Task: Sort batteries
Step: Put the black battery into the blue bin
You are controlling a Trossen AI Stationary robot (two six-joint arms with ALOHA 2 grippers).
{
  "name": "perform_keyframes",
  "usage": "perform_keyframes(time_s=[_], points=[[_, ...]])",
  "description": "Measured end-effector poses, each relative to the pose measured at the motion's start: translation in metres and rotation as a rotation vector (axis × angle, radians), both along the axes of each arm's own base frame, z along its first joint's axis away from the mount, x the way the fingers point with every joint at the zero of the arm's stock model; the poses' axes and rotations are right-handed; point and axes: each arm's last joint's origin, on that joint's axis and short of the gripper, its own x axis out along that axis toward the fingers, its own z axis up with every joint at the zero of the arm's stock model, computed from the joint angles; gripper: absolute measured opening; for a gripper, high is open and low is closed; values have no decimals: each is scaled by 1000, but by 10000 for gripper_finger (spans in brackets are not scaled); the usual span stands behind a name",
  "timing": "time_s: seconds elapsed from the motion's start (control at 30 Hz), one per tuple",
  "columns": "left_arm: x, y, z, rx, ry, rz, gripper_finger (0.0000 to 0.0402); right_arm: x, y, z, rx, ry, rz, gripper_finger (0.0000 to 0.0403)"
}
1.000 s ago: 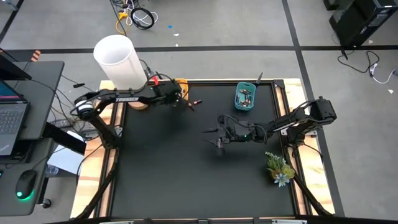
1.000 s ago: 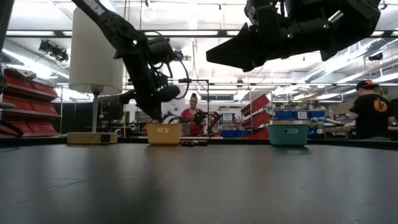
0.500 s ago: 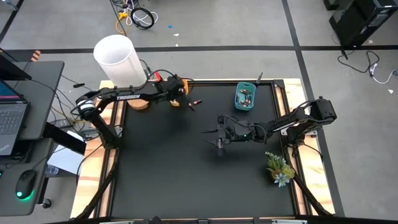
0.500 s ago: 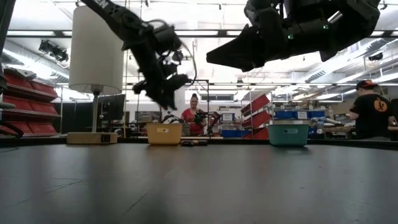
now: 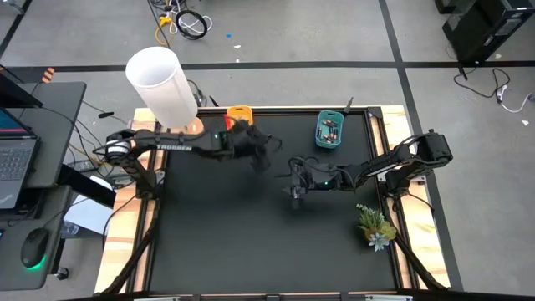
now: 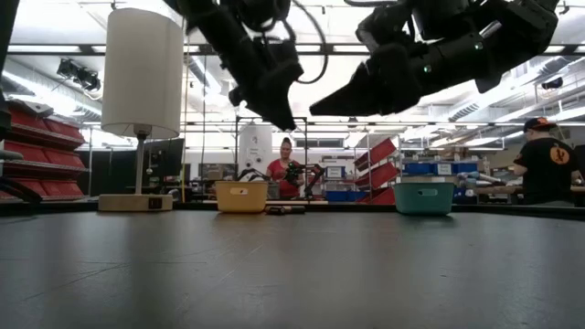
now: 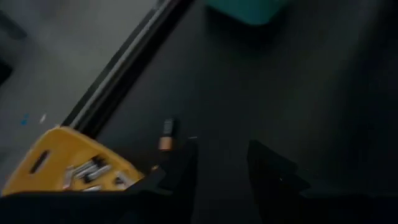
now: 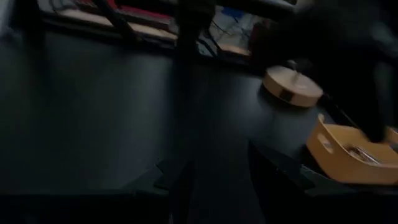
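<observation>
My left gripper hangs open and empty above the black mat, right of the yellow bin. In the left wrist view the yellow bin holds several batteries. A dark battery with a copper end lies on the mat beside it. Loose batteries show between the bins in the low view. The teal bin at the far right also holds batteries. My right gripper hovers open and empty near the mat's middle, its fingers pointing toward the table's left.
A white lamp with a round wooden base stands at the far left corner. A small plant sits at the right edge. The two grippers hang close together over the mat's middle. People work in the room behind the table.
My left gripper has swung away from the yellow bin toward the table's right and near side, and now hangs close to my right gripper.
</observation>
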Motion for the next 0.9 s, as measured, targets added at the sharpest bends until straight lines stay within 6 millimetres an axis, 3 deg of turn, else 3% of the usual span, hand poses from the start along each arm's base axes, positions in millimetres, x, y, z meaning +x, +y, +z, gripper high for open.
perform_keyframes(time_s=[0.23,0.5,0.7,0.9], points=[[2,-48,-4,-69,-6,-22,131,-4,-9,-10,-8,93,-181,157],[-7,-107,-18,55,103,-217,94,-4,-12,-9,-1,77,-262,150],[-25,-119,-36,96,81,-310,86,-2,-33,-24,27,-16,-323,149],[-62,-108,-39,134,-38,-328,85,31,-60,-54,90,-38,-313,158]])
